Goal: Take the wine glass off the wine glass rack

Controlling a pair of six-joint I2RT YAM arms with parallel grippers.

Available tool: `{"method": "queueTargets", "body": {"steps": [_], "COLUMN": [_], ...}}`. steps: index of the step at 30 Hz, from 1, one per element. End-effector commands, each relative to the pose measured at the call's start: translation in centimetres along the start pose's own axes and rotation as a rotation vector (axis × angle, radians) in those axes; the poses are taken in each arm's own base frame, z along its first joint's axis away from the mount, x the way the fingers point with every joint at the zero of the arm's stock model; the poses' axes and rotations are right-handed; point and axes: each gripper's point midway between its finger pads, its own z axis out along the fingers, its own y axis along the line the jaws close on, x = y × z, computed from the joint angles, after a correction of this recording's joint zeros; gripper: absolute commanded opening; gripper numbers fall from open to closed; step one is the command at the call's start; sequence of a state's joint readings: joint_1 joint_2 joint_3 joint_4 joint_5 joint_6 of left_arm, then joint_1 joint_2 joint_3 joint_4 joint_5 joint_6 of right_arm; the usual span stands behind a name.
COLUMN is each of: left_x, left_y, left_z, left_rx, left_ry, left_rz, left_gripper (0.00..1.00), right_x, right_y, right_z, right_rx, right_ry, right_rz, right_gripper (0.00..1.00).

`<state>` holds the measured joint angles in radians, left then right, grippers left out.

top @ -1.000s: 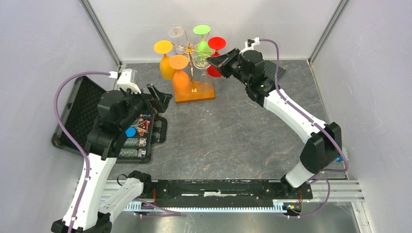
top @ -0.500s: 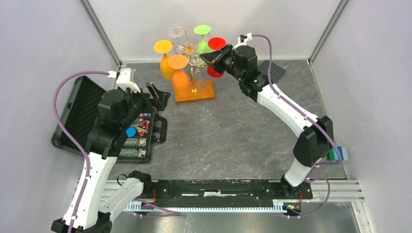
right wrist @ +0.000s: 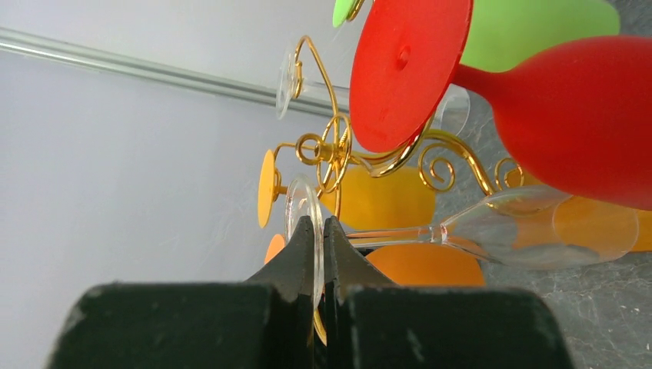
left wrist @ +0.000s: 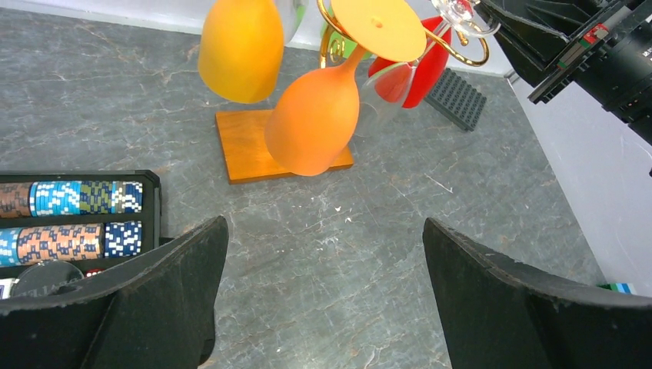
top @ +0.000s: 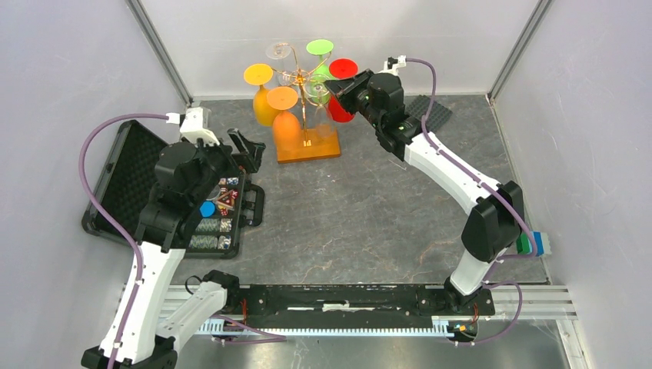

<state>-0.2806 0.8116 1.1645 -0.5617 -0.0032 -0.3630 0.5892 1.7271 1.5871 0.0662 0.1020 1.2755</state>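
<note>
The wine glass rack [top: 301, 80], gold scrolled arms on an orange-brown wooden base [top: 309, 147], stands at the back centre. Glasses hang from it upside down: yellow [top: 264, 104], orange [top: 286, 127], green [top: 320, 48], red [top: 341, 73] and clear. My right gripper [top: 334, 83] is at the rack's right side. In the right wrist view it [right wrist: 321, 224] is shut on the flat foot of a clear wine glass [right wrist: 530, 231], whose stem lies sideways among the gold scrolls [right wrist: 454, 157]. My left gripper [left wrist: 323, 254] is open and empty, high over the table left of the rack [left wrist: 330, 31].
An open black case [top: 123, 177] with poker chips [top: 211, 227] lies under the left arm. A dark studded plate [top: 430, 110] lies at the back right, and a green and blue block [top: 534, 244] at the right wall. The back wall is close behind the rack.
My right gripper has shifted a little beside the rack and is still shut on the clear glass's foot. The left arm has barely moved.
</note>
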Motion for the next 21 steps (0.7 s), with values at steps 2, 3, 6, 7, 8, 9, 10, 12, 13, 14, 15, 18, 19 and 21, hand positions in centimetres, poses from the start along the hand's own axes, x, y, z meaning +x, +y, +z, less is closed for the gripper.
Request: {"method": "queueTargets", "body": {"steps": [2, 3, 6, 7, 8, 9, 10, 12, 13, 14, 15, 18, 19, 21], "left_x": [-1.9, -1.9, -1.9, -2.0, -2.1, -2.1, -2.1, -1.9, -1.6, -1.4, -1.2, -0.3, 0.0, -0.1], "left_y": [0.4, 0.4, 0.4, 0.1, -0.1, -0.4, -1.0, -1.7, -2.0, -2.5, -2.9, -5.4, -6.2, -7.8], "left_z": [-0.5, -0.5, -0.8, -0.9, -1.0, -1.1, -1.2, -1.4, -1.5, -1.6, -1.6, -1.9, -1.9, -1.7], "left_rx": [-0.017, -0.014, -0.002, 0.011, 0.027, 0.041, 0.075, 0.120, 0.138, 0.167, 0.196, 0.349, 0.404, 0.484], "left_ry": [-0.105, -0.110, -0.130, -0.136, -0.138, -0.138, -0.133, -0.120, -0.111, -0.101, -0.091, -0.060, -0.048, -0.040], "left_rz": [0.035, 0.034, 0.036, 0.040, 0.047, 0.056, 0.065, 0.083, 0.089, 0.099, 0.106, 0.131, 0.127, 0.078], "left_gripper": [1.00, 1.00, 1.00, 1.00, 1.00, 1.00, 1.00, 1.00, 1.00, 1.00, 1.00, 1.00, 1.00, 1.00], "right_x": [-3.7, -3.9, -4.5, -4.7, -4.8, -4.7, -4.5, -3.7, -3.5, -3.1, -3.1, -2.7, -2.6, -2.4], "right_y": [4.1, 4.2, 4.0, 4.1, 4.3, 4.1, 4.0, 3.6, 3.6, 3.1, 3.1, 1.9, 1.6, 1.5], "right_z": [-2.2, -2.7, -3.8, -4.2, -4.6, -4.8, -5.1, -5.9, -6.5, -7.0, -7.8, -10.2, -11.1, -13.1], "right_rx": [-0.080, -0.086, -0.086, -0.087, -0.094, -0.092, -0.094, -0.101, -0.111, -0.111, -0.117, -0.117, -0.121, -0.143], "right_ry": [-0.147, -0.156, -0.182, -0.187, -0.188, -0.180, -0.171, -0.136, -0.123, -0.110, -0.104, -0.092, -0.088, -0.075], "right_rz": [0.035, 0.037, 0.040, 0.042, 0.045, 0.052, 0.058, 0.077, 0.089, 0.097, 0.104, 0.110, 0.107, 0.111], "right_gripper": [0.00, 0.00, 0.00, 0.00, 0.00, 0.00, 0.00, 0.00, 0.00, 0.00, 0.00, 0.00, 0.00, 0.00]}}
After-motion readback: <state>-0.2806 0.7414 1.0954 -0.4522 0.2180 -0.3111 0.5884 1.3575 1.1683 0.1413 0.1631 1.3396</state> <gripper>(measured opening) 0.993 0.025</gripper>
